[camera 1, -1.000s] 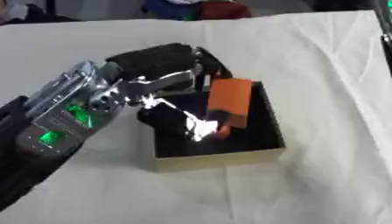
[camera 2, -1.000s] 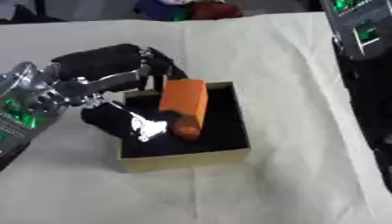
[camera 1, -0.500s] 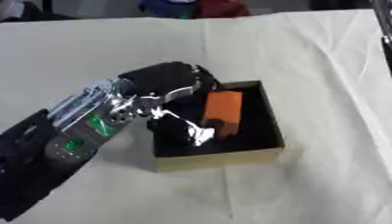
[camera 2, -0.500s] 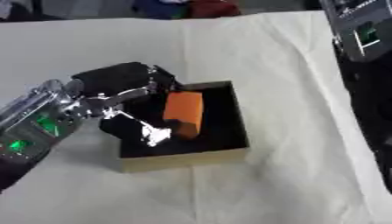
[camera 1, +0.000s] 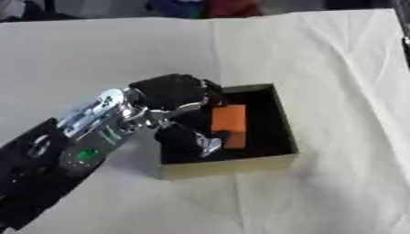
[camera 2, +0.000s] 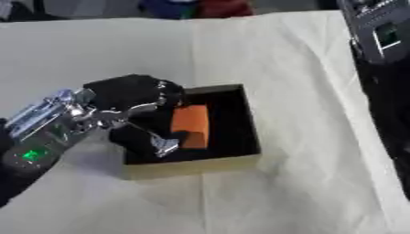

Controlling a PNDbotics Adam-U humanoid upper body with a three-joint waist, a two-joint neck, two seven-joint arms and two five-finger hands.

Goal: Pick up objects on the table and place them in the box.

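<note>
A black box (camera 1: 234, 167) with tan walls stands in the middle of the cloth-covered table. An orange block (camera 1: 230, 120) lies inside it, with a darker orange bit along its bottom. My left hand (camera 1: 171, 93) hangs over the box's left side, fingers loosely bent. Its thumb (camera 1: 195, 142) reaches into the box, and the silver tip sits beside the block's lower corner. The fingertips stand a little apart from the block's top edge. The hand hides the box's left wall. Of my right arm (camera 2: 383, 36) only the forearm shows, at the right edge of the right eye view.
A cream cloth (camera 1: 336, 68) covers the table, with fold lines across it. Blue and red things (camera 1: 204, 7) lie at the far edge. My left forearm (camera 1: 88, 137) crosses the lower left part of the table.
The orange block has come down from a tilted pose at the fingers to lie in the box. My left hand and arm have moved down toward the box.
</note>
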